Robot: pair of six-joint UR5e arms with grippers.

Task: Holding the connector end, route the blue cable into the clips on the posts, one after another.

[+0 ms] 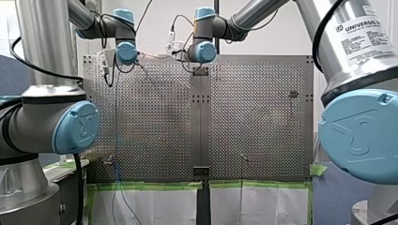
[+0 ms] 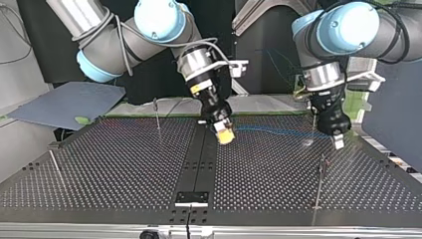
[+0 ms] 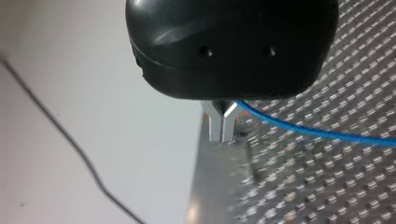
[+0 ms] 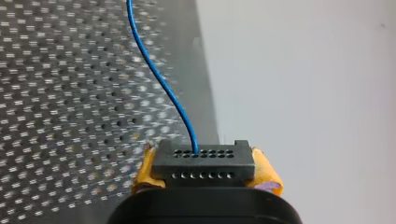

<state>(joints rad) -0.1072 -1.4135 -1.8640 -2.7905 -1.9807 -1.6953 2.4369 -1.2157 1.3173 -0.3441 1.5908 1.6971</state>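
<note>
At the top view's centre, my right gripper [image 2: 225, 133] has its yellow pads [image 4: 267, 173] clamped on the black perforated connector block [image 4: 203, 163]. The thin blue cable [image 2: 278, 131] runs right from it, low over the perforated metal table [image 2: 124, 164], to my left gripper [image 2: 338, 141], whose metal fingers [image 3: 223, 122] look pinched together on it, though that view is tight. Slim metal post [image 2: 319, 184] at lower right stands apart from the cable. Risk: too much tension between the arms could drag the cable through the fingers or past the post.

My left gripper [image 2: 339, 142] and my right gripper [image 2: 225, 135] tilted downward, jaws of the 2 closed.
</note>
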